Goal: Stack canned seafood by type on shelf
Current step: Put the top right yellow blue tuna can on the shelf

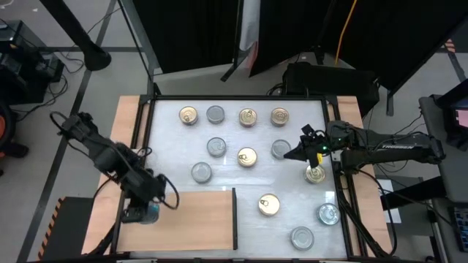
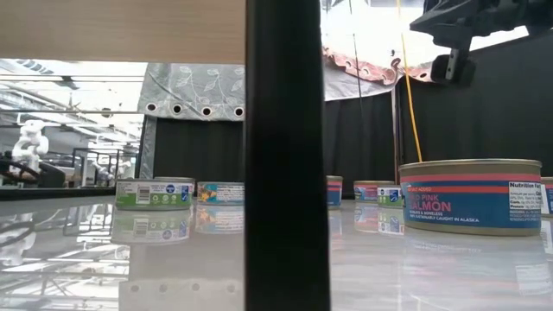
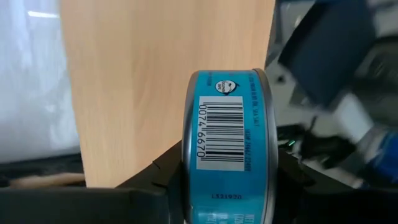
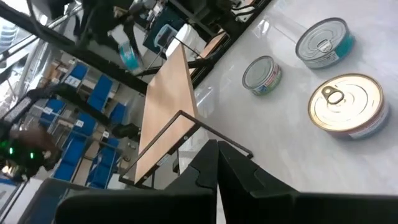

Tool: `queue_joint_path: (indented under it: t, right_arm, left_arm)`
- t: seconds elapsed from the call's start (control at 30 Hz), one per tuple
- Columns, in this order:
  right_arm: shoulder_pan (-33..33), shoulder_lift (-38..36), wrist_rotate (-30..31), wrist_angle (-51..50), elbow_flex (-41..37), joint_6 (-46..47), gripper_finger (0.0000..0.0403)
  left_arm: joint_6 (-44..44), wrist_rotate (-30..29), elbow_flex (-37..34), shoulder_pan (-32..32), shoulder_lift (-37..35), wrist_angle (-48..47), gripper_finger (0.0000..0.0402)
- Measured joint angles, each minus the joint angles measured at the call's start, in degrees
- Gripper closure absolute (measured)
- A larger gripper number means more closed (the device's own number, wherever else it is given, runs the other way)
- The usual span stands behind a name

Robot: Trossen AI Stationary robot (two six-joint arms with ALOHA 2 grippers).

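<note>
My left gripper (image 1: 142,212) is shut on a teal tin (image 3: 227,143) over the left end of the shelf (image 1: 190,219), a light-brown board with a dark edge. Several more tins lie flat on the white tabletop, among them gold-lidded ones (image 1: 247,156) and silver-lidded ones (image 1: 216,146). My right gripper (image 1: 292,154) hovers shut and holds nothing, near a silver tin (image 1: 281,149) and just beyond a gold tin (image 1: 314,174). In the right wrist view its shut fingers (image 4: 217,155) point across the table toward the shelf (image 4: 168,106). My left gripper pinches the teal tin between its two fingers (image 3: 168,171), one on each flat face. The tin is turned on edge, and its barcoded side wall (image 3: 221,134) faces the wrist camera. The fingers come from above, pointing down at the shelf (image 3: 143,81).
A pink salmon tin (image 2: 471,194) stands close to the low camera. The shelf's dark upright edge (image 2: 285,155) blocks the middle of that view. A dark metal frame (image 1: 150,109) borders the white tabletop. Bare tabletop lies between the shelf and the tins.
</note>
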Motion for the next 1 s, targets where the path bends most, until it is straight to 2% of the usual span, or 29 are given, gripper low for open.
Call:
queue_joint_path:
  t: [0.13, 0.2, 0.33, 0.43, 0.67, 1.0]
  right_arm:
    - [0.0, 0.0, 1.58, 0.46, 0.0, 1.87, 0.0403]
    - [0.0, 0.0, 2.12, 0.62, 0.0, 2.2, 0.0403]
    - [0.0, 0.0, 2.27, 0.85, 0.0, 3.94, 0.0403]
    - [0.0, 0.0, 2.36, 0.83, 0.0, 4.53, 0.0403]
    - [0.0, 0.0, 2.44, 0.84, 0.0, 6.56, 0.0403]
    - [0.0, 0.0, 2.46, 1.18, 0.0, 6.58, 0.0403]
  left_arm:
    - [6.89, -0.83, -0.71, -2.41, 3.61, -1.02, 0.025]
    - [7.5, -1.06, -2.64, -3.15, 4.12, -1.36, 0.025]
    - [6.41, 1.05, -6.83, -3.16, 3.96, -1.1, 0.025]
    - [2.4, 1.61, -9.01, -2.9, 3.23, -0.79, 0.0245]
    - [-0.11, 6.98, -12.44, -2.73, 0.7, 5.89, 0.0208]
    - [0.6, 6.15, -12.45, -2.7, -4.52, 7.39, 0.0213]
